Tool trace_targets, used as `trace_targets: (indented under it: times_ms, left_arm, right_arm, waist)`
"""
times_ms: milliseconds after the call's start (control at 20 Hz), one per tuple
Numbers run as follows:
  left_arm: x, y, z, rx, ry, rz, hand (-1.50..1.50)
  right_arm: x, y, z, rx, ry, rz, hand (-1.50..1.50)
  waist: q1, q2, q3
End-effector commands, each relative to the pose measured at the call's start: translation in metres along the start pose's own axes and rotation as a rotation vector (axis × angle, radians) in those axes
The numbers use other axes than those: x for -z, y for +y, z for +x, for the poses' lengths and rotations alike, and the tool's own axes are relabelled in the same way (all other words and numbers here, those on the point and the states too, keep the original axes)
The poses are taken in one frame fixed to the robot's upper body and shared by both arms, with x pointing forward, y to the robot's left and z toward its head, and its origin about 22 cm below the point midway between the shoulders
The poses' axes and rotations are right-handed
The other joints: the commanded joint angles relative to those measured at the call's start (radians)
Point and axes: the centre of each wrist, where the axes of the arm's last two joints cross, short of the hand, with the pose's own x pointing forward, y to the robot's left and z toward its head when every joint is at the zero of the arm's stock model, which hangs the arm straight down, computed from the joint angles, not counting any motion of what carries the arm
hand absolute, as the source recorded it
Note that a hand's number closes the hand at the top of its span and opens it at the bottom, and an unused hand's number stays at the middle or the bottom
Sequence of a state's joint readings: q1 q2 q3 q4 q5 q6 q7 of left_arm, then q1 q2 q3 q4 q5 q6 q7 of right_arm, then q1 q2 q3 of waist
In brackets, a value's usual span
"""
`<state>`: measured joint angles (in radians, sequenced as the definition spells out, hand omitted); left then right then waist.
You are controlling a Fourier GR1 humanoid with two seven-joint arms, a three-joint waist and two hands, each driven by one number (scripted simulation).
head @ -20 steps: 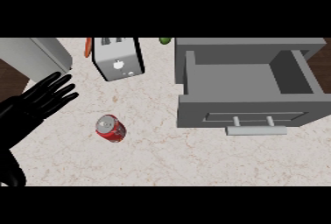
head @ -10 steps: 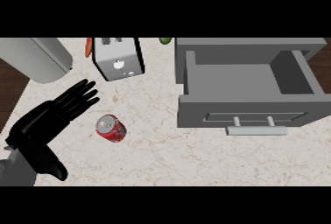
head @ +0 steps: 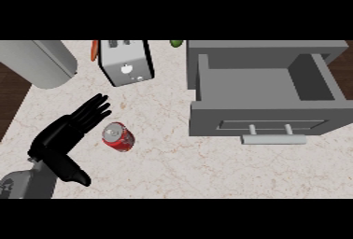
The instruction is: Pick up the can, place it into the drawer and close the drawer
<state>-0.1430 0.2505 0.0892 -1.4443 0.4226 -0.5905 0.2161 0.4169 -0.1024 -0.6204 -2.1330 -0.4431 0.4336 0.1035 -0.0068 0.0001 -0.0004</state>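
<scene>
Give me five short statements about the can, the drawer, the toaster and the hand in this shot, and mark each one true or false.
1. The red can lies on the counter, outside the drawer. True.
2. The drawer is pushed shut. False: it stands pulled out, its inside showing and holding nothing.
3. The left hand is curled round the can. False: its fingers are straight, and it sits just left of the can.
4. The toaster stands left of the drawer, near the counter's far edge. True.
5. The right hand is over the drawer handle. False: no right hand shows in the head view.
</scene>
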Motion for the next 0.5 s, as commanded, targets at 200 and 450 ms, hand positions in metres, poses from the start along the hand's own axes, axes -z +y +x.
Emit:
trace_targets:
  times_ms: [200,450]
  left_arm:
    - [0.017,0.017,-0.035,0.011,-0.008,0.077,-1.5]
    - [0.023,0.036,-0.065,0.029,0.012,0.099,-1.5]
  right_arm:
    - [-0.011,0.008,0.015,-0.013,-0.005,0.002,-1.5]
    - [-0.007,-0.021,-0.009,0.006,0.012,0.008,-1.5]
  waist:
    - [-0.003,0.0,0.0]
    - [-0.013,0.004,-0.001]
